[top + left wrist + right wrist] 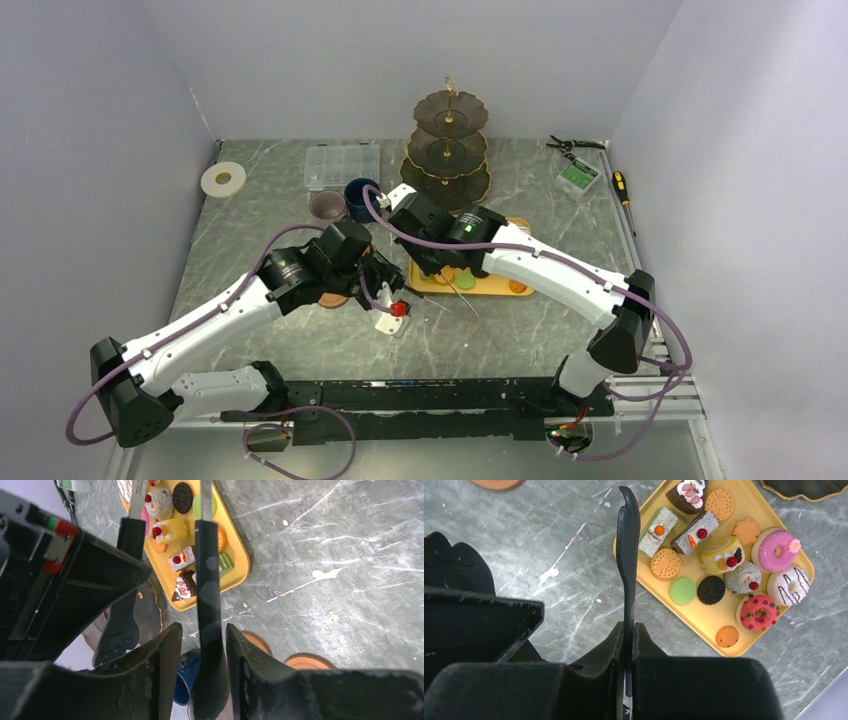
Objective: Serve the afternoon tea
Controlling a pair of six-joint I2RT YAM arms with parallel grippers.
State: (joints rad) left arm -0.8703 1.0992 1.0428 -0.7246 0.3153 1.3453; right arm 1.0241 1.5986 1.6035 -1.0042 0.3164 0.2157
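A yellow tray [704,625] holds cake slices [695,532], a pink donut [776,550], a green macaron [682,590] and an orange macaron [727,636]. It lies in front of the dark three-tier stand [447,150]. My right gripper [628,625] is shut on one black arm of a pair of tongs [628,545], beside the tray's left edge. My left gripper [200,627] is open, with the other tong arm [207,580] between its fingers. The mauve mug [327,206] and navy mug [358,196] stand behind the left arm. Two brown coasters [256,641] [306,661] lie under the left gripper.
A clear compartment box [342,165] sits at the back next to the mugs and a white tape roll [223,179] at the far left. Pliers [572,145], a green box [577,177] and a screwdriver [622,190] lie at the back right. The two grippers are close together.
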